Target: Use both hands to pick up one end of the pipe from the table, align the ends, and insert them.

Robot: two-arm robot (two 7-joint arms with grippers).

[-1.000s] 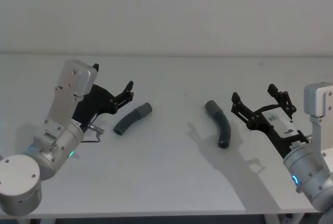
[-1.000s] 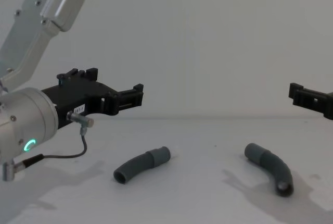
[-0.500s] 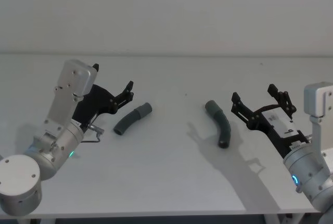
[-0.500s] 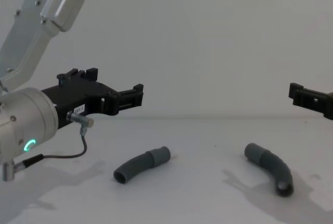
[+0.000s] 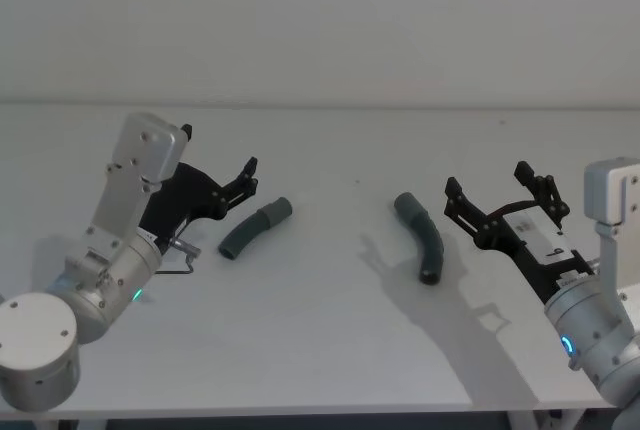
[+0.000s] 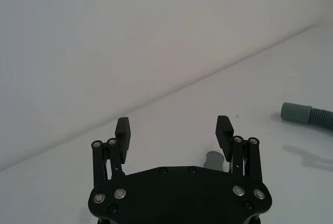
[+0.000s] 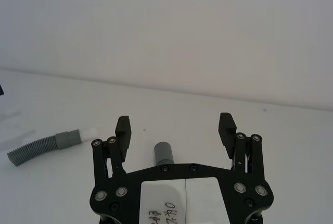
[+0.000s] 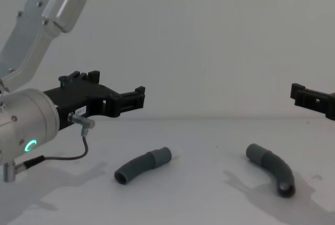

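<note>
Two curved dark-grey ribbed pipe pieces lie apart on the table (image 5: 320, 350). The left piece (image 5: 254, 228) (image 8: 142, 165) has its collar end (image 5: 280, 210) turned toward the centre. The right piece (image 5: 421, 236) (image 8: 272, 169) has its collar (image 5: 404, 204) at the far side. My left gripper (image 5: 218, 150) (image 8: 119, 82) (image 6: 173, 127) hovers open just left of and above the left piece, whose collar (image 6: 213, 159) peeks out under the fingers. My right gripper (image 5: 488, 180) (image 7: 175, 125) hovers open just right of the right piece, whose collar (image 7: 164, 153) lies below it. Nothing is held.
A pale wall (image 5: 320, 20) rises behind the table's far edge. A thin cable (image 8: 78, 149) loops under the left wrist, which shows a green ring (image 8: 30, 145). The right wrist view also shows the left piece (image 7: 44, 146) with a whitish tip.
The left arm has shifted very slightly. Both pipe pieces and the right gripper are where they were.
</note>
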